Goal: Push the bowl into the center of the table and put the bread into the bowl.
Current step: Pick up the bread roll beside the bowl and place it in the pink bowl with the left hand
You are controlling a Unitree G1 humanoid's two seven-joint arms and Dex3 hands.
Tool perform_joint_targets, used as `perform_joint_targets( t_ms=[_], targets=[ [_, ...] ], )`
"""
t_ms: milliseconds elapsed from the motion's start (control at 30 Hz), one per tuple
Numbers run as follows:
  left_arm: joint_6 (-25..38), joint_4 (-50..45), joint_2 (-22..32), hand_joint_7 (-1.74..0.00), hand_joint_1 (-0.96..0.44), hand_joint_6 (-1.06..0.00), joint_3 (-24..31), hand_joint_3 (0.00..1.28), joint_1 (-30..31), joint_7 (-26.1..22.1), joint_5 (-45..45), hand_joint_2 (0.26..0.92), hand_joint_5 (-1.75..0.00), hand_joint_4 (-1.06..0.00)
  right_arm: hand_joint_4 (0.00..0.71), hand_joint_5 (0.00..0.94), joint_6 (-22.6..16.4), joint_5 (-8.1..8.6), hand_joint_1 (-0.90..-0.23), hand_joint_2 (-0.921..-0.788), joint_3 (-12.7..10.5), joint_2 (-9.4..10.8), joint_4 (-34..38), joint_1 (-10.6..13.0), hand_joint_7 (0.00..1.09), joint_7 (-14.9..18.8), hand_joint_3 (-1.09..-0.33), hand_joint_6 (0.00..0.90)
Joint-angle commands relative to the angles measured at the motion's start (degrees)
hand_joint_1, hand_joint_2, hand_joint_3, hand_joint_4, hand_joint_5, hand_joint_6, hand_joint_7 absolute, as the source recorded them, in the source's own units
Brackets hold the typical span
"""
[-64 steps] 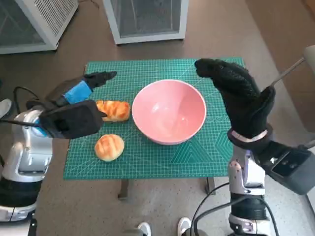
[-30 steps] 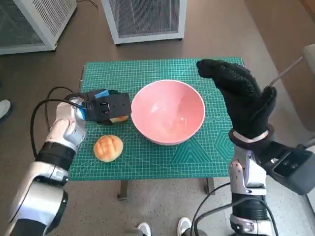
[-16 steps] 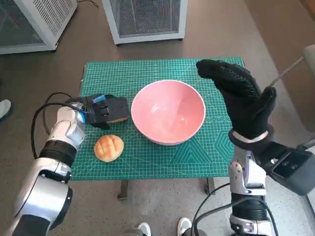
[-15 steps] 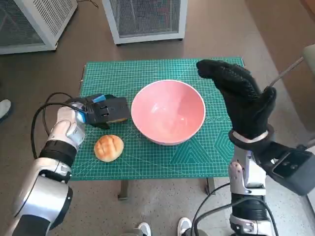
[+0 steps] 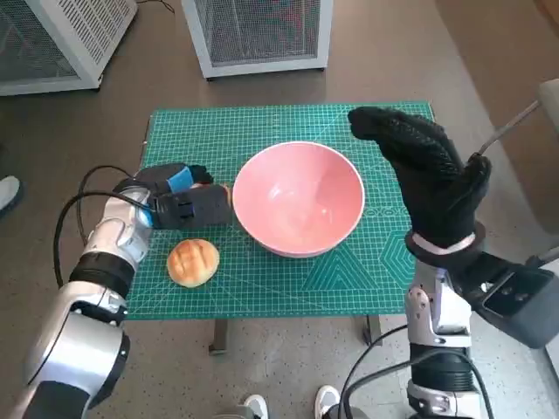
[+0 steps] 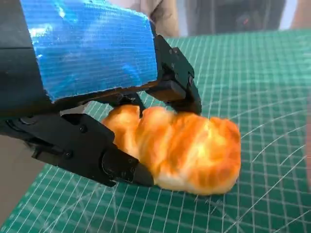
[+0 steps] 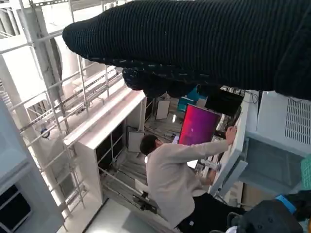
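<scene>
A pink bowl stands empty near the middle of the green mat. To its left lies a long golden bread, with my left hand closed round it; a finger and the thumb press on opposite sides. In the head view only a sliver of this long bread shows beside the bowl's rim. A round bun sits loose on the mat in front of that hand. My right hand hovers high over the mat's right side, fingers together and curled forward, holding nothing.
White mesh cabinets stand on the floor behind the table. Shoes show below the table's front edge, another shoe at far left. In the right wrist view a person reaches toward a screen far off.
My left hand came down onto the long bread and has now turned a little, closing round it. Bowl, round bun and right hand have stayed put.
</scene>
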Motion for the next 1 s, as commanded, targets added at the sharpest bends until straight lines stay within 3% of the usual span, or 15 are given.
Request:
perform_joint_targets(
  t_ms=[33, 367, 767, 1000],
  targets=[
    [-1.46, -0.88, 1.50, -1.16, 0.00, -0.60, 0.87, 0.14, 0.26, 1.41, -0.39, 0.920, -1.32, -0.55, 0.487, 0.009, 0.04, 0.54, -0.393, -0.921, 0.11, -0.03, 0.45, 1.28, 0.80, 0.69, -0.498, 0.085],
    [-2.29, -7.44, 3.74, -1.23, 0.00, -0.59, 3.40, 0.15, 0.65, 1.31, -1.75, 0.921, -1.29, -0.55, 0.489, 0.010, -0.22, 0.83, -0.393, -0.921, 0.51, -0.05, 0.77, 1.10, 0.80, 1.26, -0.504, 0.080],
    [0.86, -36.36, 9.06, -1.23, 0.00, -0.56, 13.40, 0.13, 8.34, -2.60, -7.09, 0.921, -1.25, -0.61, 0.499, 0.015, -0.16, 1.29, -0.380, -0.921, 0.61, -0.18, 1.37, 0.60, 0.82, 2.36, -0.528, 0.065],
    [2.42, -52.41, 9.64, -1.23, 0.00, -0.57, 18.18, 0.12, 12.92, -2.22, -7.82, 0.921, -1.21, -0.64, 0.507, 0.019, 0.31, 1.64, -0.377, -0.921, 0.73, -0.20, 0.90, 0.63, 0.83, 2.55, -0.531, 0.058]
  ],
)
